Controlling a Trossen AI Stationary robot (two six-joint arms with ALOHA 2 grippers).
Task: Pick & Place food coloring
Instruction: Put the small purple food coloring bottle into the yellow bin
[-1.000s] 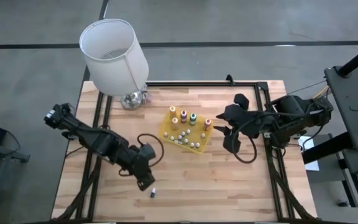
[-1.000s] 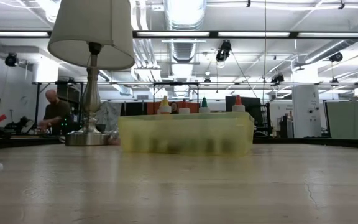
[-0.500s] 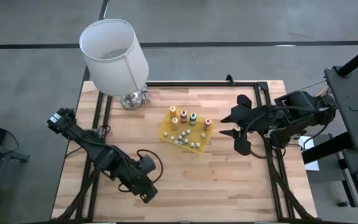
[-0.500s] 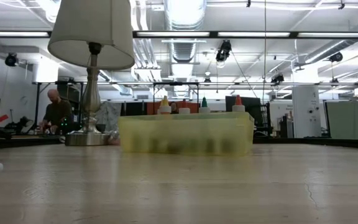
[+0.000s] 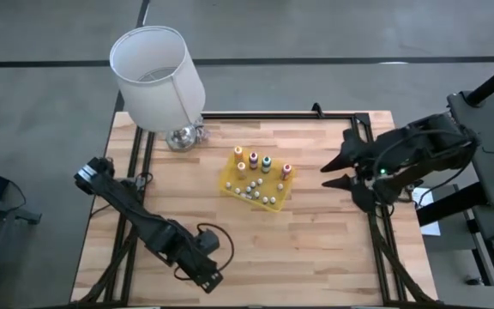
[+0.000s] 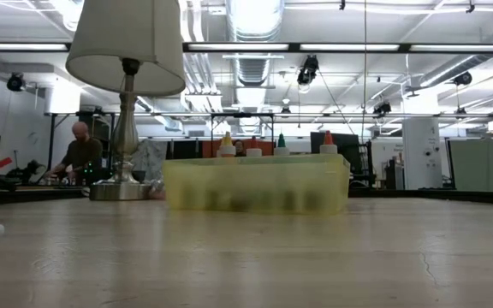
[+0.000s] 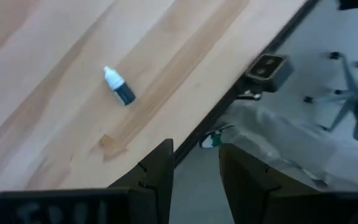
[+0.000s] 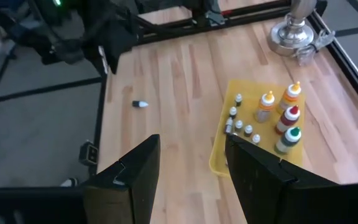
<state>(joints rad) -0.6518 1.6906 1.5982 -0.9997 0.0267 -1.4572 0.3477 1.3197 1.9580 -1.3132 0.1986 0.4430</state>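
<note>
Left gripper (image 7: 194,171): fingers spread, empty, at table's near edge | vial (image 7: 119,87): lying flat just ahead, apart, cap pointing away | right gripper (image 8: 188,171): spread, well apart | tray (image 5: 230,183): mid-table.

The tray (image 5: 230,182) is translucent yellow. In it stand squeeze bottles (image 5: 253,160) with tips in orange, yellow, red and green, beside tiny vials (image 5: 255,189) with pale caps. A loose vial (image 7: 119,87) is dark with a white cap. The table (image 5: 316,240) is light wood in planked strips, framed in black. The lamp (image 5: 159,79) has a white shade and a silver base. Both arms are black.
</note>
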